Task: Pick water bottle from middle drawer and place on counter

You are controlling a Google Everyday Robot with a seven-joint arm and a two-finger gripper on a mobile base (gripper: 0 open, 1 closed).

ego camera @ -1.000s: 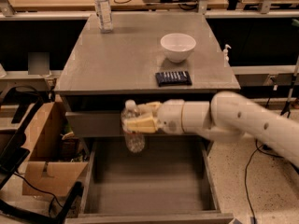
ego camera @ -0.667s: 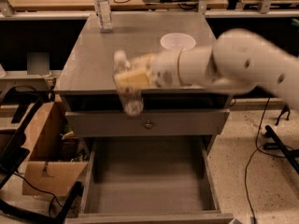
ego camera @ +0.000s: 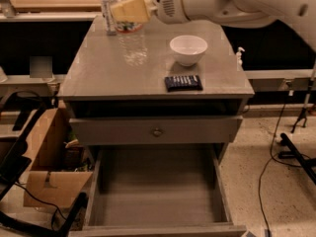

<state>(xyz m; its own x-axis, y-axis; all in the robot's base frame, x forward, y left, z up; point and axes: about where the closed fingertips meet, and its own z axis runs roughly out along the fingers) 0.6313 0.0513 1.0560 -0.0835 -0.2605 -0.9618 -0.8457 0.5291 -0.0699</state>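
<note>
My gripper [ego camera: 129, 10], with tan finger pads, is shut on the upper part of the water bottle [ego camera: 133, 46], a clear ribbed bottle with a thin reddish band. The bottle hangs upright over the back left part of the grey counter [ego camera: 98, 73]. I cannot tell whether its base touches the top. The white arm reaches in from the upper right. The middle drawer [ego camera: 157, 191] stands pulled out, its bare grey floor showing.
A second clear bottle [ego camera: 107, 11] stands at the counter's back left, right behind the gripper. A white bowl [ego camera: 188, 49] and a dark flat packet [ego camera: 183, 82] lie on the counter's right half. A cardboard box [ego camera: 49, 157] and cables are on the floor at left.
The gripper has lifted the water bottle from in front of the drawers up and back to above the counter's back left. The view has not shifted.
</note>
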